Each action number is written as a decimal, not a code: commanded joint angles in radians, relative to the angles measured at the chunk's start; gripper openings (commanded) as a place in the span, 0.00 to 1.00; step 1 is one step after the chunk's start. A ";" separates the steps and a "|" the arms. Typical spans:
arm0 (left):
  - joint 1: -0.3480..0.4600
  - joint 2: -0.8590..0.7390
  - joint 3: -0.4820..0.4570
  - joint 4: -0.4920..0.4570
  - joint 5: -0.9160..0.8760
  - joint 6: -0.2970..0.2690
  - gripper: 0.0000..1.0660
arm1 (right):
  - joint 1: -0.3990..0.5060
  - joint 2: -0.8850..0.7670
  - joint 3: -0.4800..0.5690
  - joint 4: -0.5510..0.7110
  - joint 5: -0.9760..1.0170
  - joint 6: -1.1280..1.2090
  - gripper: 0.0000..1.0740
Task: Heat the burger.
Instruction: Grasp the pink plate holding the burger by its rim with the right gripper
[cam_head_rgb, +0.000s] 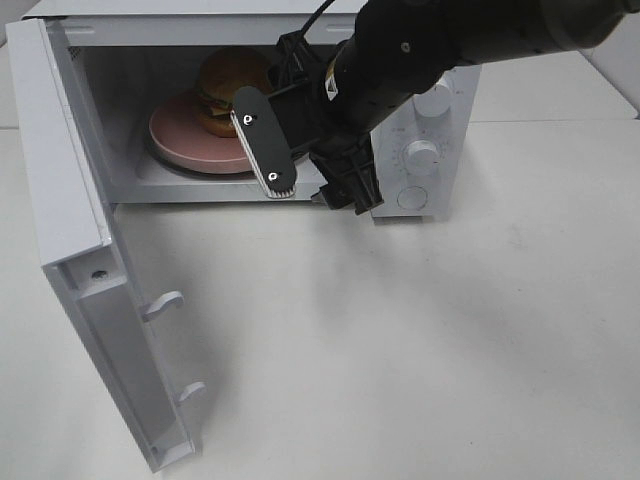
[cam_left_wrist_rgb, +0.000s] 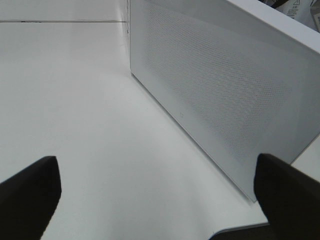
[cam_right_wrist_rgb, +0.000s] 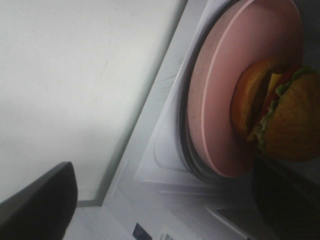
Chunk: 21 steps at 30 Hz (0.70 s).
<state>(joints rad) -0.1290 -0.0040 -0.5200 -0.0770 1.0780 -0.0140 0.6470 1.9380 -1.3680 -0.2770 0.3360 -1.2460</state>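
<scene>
Burger (cam_head_rgb: 228, 88) on plate (cam_head_rgb: 180, 143) inside microwave (cam_head_rgb: 90, 60)

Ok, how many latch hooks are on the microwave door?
2, both on the open door's free edge: one hook higher, the other below it. None looks hidden.

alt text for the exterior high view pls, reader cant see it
A burger sits on a pink plate inside a white microwave whose door stands wide open to the left. The right gripper, open and empty, hangs just in front of the opening, above a white table.
</scene>
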 joint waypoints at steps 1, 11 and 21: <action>0.002 -0.019 0.002 -0.005 -0.009 -0.003 0.92 | 0.005 0.062 -0.063 -0.023 0.007 0.041 0.81; 0.002 -0.019 0.002 -0.005 -0.009 -0.003 0.92 | 0.005 0.204 -0.221 -0.039 0.032 0.095 0.79; 0.002 -0.019 0.002 -0.005 -0.009 -0.003 0.92 | -0.007 0.308 -0.342 -0.057 0.041 0.106 0.78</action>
<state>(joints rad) -0.1290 -0.0040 -0.5200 -0.0770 1.0780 -0.0140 0.6440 2.2250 -1.6770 -0.3280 0.3650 -1.1530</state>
